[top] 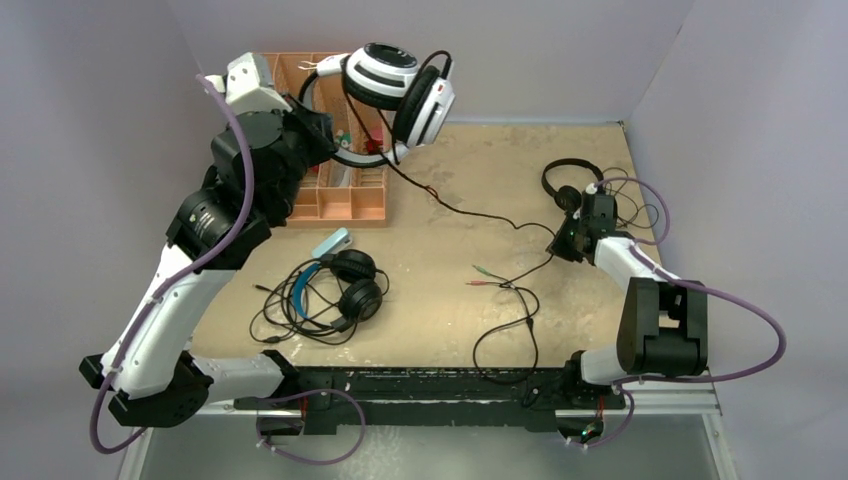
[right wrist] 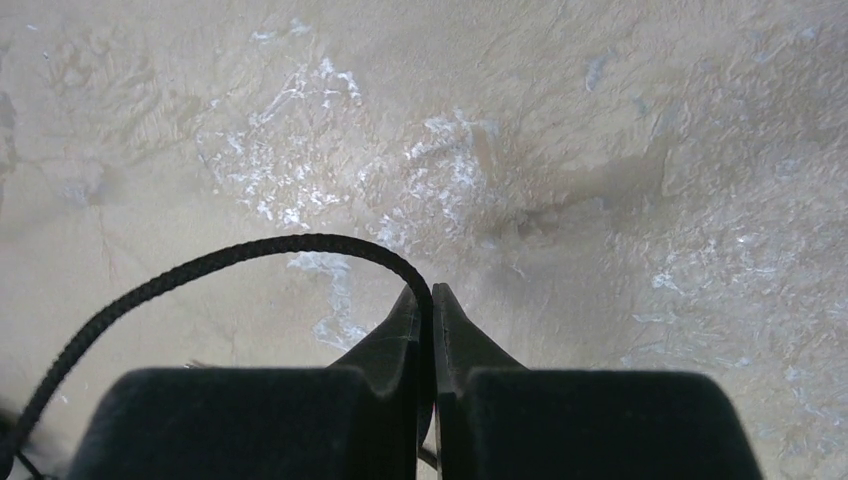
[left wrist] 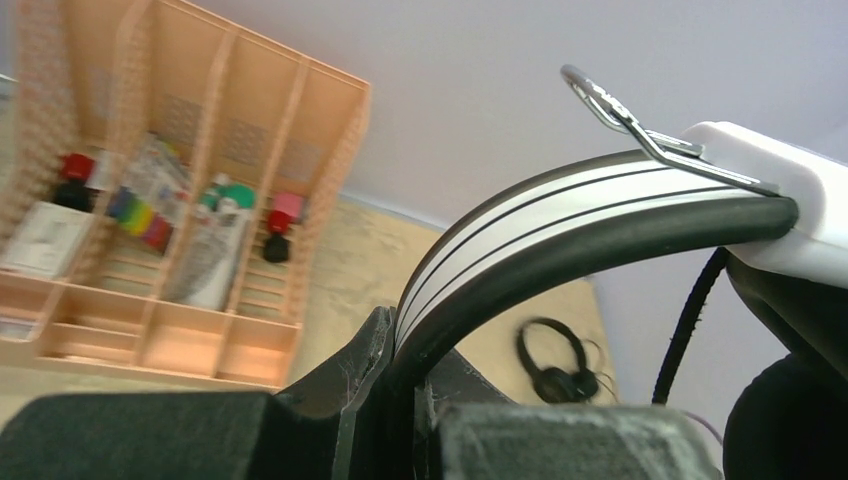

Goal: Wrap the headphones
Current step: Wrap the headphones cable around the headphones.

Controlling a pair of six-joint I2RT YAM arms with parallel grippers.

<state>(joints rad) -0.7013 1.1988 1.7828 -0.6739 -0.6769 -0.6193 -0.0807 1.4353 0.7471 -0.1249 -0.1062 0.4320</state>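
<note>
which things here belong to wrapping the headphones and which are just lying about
Job: white-and-black headset in left gripper; its cable pinched by right gripper; slim black headset; blue-band headset.
Lying about: orange organizer and the small items in it.
</note>
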